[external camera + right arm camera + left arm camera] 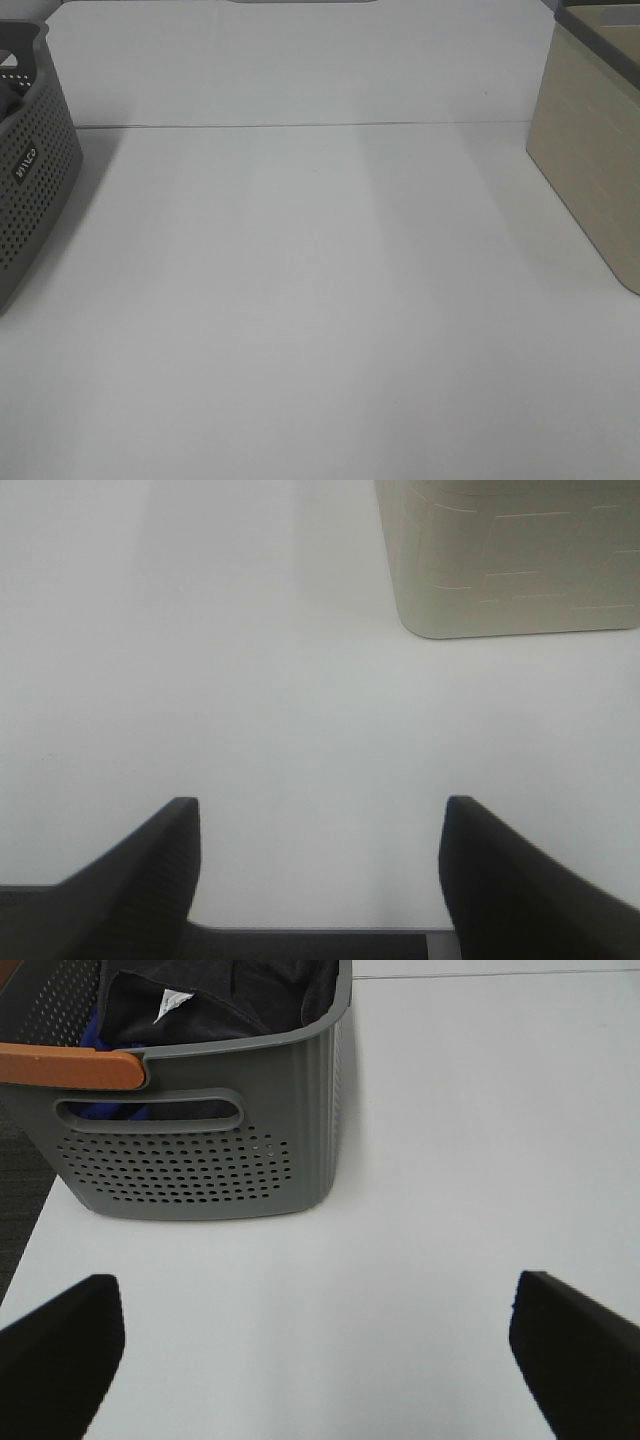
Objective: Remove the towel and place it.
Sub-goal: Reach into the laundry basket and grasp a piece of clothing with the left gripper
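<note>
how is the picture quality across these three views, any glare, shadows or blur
Exterior high view: flat, soft light washes out the white table, with faint shadows beside the grey perforated plastic basket and the beige rectangular box. Left wrist view: the dark charcoal terry towel is underexposed; the left tool looks blurred. Right wrist view: the right tool is likewise soft.

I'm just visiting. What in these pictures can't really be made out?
- The towel: left wrist view shows only its bunched top; the wall of the grey basket and picture edge hide the rest.
- A blue item beside it: mostly covered, unidentifiable.
- The beige bin: cut off by the edge in high and right wrist views; contents unseen.
- Arms: absent from the high view; wrist views show only fingertips of the left hand and right hand.
</note>
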